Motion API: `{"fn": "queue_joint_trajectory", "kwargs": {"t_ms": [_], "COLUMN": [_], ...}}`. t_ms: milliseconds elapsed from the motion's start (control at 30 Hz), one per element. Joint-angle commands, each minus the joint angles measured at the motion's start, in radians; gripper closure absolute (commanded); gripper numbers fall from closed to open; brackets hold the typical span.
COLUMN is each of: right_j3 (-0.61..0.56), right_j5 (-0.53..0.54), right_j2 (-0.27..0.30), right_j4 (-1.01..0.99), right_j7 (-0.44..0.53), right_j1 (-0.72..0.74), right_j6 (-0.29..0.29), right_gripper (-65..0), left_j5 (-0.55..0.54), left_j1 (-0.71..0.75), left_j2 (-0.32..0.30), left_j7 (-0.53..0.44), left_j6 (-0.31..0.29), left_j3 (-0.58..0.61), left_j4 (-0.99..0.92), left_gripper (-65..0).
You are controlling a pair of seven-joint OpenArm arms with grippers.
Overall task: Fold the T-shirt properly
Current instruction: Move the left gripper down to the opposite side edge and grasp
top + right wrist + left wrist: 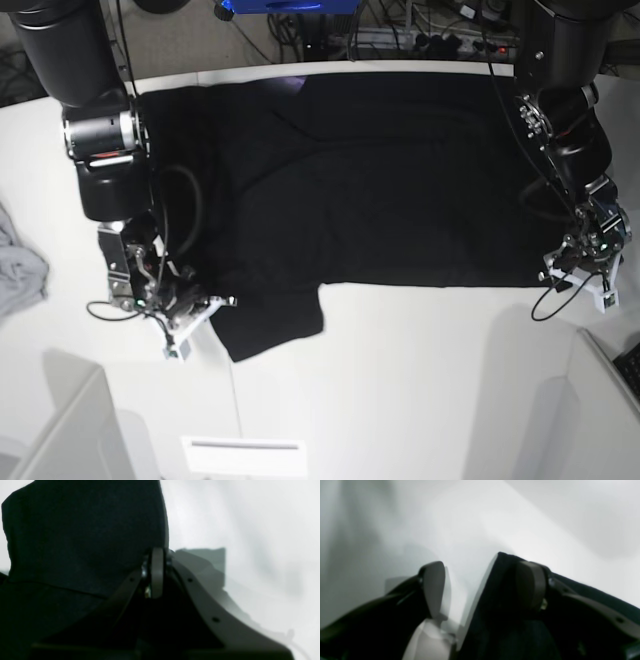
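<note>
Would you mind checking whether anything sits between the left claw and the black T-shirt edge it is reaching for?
Nothing visible does. The open left claw is already at the edge of the large black cotton T-shirt: one finger lies over the dark fabric, the other over the bare white table.

Both wrist views blurred; T-shirt (370, 180) far edge in view; print hidden.
</note>
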Motion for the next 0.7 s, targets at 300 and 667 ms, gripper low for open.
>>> {"fn": "queue_joint_trajectory", "kwargs": {"t_ms": [300, 667], "right_j3": [0.002, 0.002], "right_j5": [0.008, 0.008], "right_j2": [0.005, 0.003], "right_j4": [0.014, 0.015], "right_j7": [0.013, 0.013], "right_j1": [0.036, 0.036], "right_j6": [0.005, 0.005], "right_gripper": [0.0, 0.0], "left_j5": [0.000, -0.093], "left_j1": [0.049, 0.015], "left_j2": [0.008, 0.002], "left_j7": [0.091, 0.133], "left_j6": [0.002, 0.002], "left_j3": [-0.010, -0.001], "left_j4": [0.253, 0.182], "left_gripper": [-43.4, -43.4]}}
